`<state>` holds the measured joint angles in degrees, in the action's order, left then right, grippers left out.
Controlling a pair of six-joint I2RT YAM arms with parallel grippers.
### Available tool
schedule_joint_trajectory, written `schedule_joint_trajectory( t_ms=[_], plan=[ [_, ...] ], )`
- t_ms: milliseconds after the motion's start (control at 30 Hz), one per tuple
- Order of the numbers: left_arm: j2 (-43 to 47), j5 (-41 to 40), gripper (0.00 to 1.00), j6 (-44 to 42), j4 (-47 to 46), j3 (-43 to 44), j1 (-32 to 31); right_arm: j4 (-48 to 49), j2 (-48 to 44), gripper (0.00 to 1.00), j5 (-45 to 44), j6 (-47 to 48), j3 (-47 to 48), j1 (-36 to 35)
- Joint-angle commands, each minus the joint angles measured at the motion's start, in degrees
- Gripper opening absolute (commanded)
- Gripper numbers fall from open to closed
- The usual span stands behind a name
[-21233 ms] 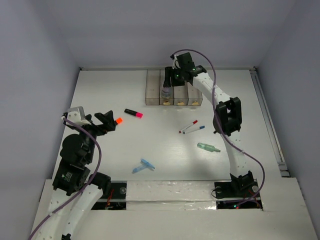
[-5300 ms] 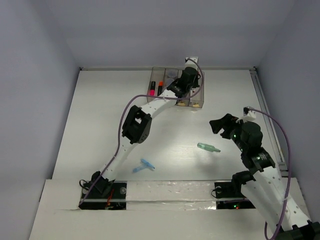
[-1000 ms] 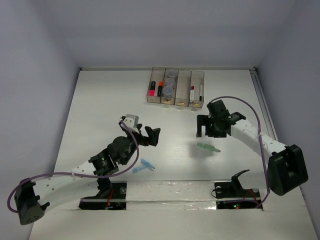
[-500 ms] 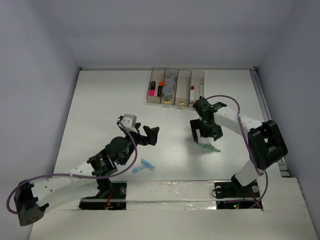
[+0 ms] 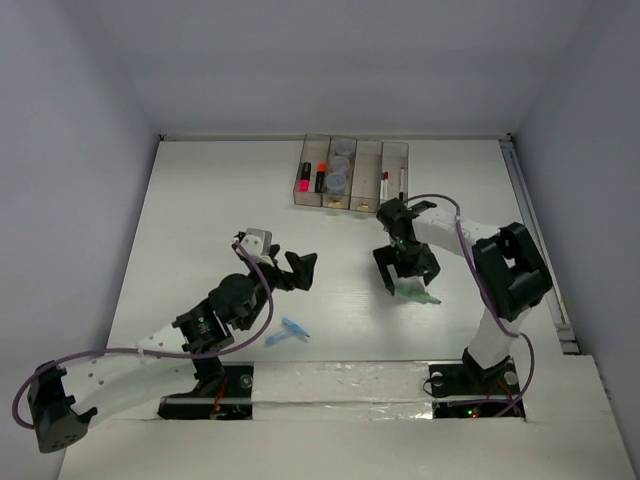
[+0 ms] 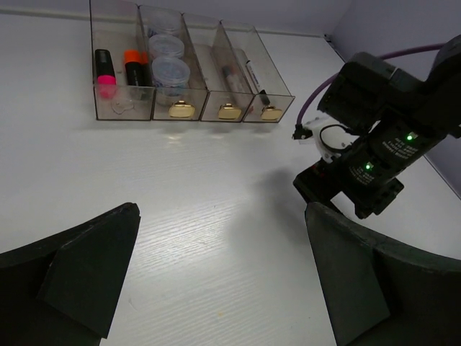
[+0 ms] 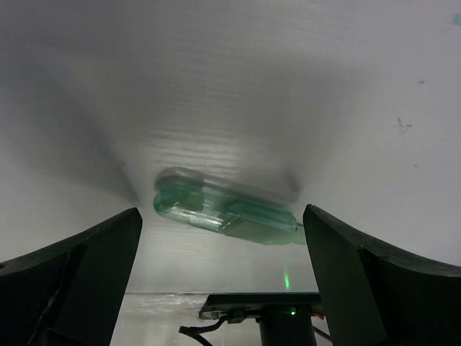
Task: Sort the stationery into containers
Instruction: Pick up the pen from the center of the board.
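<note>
The green piece point(image 5: 417, 294) lies on the white table, right of centre. My right gripper point(image 5: 407, 274) is open and hangs just above it. In the right wrist view the green piece point(image 7: 225, 210) lies crosswise between my open right gripper point(image 7: 220, 216), touching neither finger. My left gripper point(image 5: 296, 267) is open and empty over the middle of the table; it also shows in the left wrist view point(image 6: 222, 216). Two light-blue pieces point(image 5: 287, 331) lie near the front. The four joined bins point(image 5: 351, 204) stand at the back and hold the markers point(image 6: 105, 71), jars point(image 6: 170, 71) and pens point(image 6: 253, 75).
The right arm's wrist point(image 6: 374, 155) stands to the right in the left wrist view. A raised white ledge point(image 5: 340, 380) with both arm bases runs along the near edge. Walls close in the table at the back and sides.
My right gripper has moved from the bins toward the near edge, coming down over the green piece with its jaws open. My left arm has moved lower and toward the middle of the table.
</note>
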<state>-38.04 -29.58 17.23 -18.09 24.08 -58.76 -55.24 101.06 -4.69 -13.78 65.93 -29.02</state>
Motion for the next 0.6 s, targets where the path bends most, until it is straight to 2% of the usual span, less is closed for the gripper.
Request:
schedule_joint_trajectory(
  t_ms=[0, 133, 233, 267, 300, 333, 400, 433, 500, 567],
  plan=[
    [1.6, -1.1, 0.99, -0.8, -1.4, 0.9, 0.7, -0.7, 1.6, 1.00, 0.6, 1.8, 2.0, -0.5],
    [1.9, -1.3, 0.99, -0.7, -1.3, 0.6, 0.7, 0.7, 2.4, 1.00, 1.6, 2.4, 1.0, -0.5],
    [2.0, -1.4, 0.99, -0.7, -1.3, 0.7, 0.7, 1.9, 3.5, 0.87, 2.2, 2.5, 0.1, -0.5],
    [2.1, -1.4, 0.99, -0.7, -1.2, 0.7, 0.7, 2.9, 3.7, 0.71, 2.4, 2.6, -0.1, -0.5],
    [2.2, -1.4, 0.99, -0.7, -1.3, 0.7, 0.7, 3.4, 3.7, 0.60, 2.3, 2.4, -0.4, -0.5],
    [2.2, -1.5, 0.99, -0.7, -1.3, 0.7, 0.7, 4.1, 3.6, 0.55, 2.4, 2.4, -0.5, -0.5],
    [2.1, -1.6, 0.99, -0.7, -1.3, 0.7, 0.7, 5.7, 3.4, 0.36, 3.5, 2.2, -0.4, -0.5],
    [1.8, -1.6, 0.99, -0.7, -1.3, 0.9, 0.7, 6.3, 3.4, 0.29, 3.5, 2.0, -0.3, -0.5],
    [1.6, -1.6, 0.99, -0.7, -1.1, 1.1, 0.7, 8.0, 3.4, 0.25, 4.3, 1.7, 0.1, -0.5],
    [1.5, -1.6, 0.99, -0.7, -1.1, 1.1, 0.7, 10.2, 3.1, 0.16, 4.2, 0.9, 0.3, -0.5]
  ],
)
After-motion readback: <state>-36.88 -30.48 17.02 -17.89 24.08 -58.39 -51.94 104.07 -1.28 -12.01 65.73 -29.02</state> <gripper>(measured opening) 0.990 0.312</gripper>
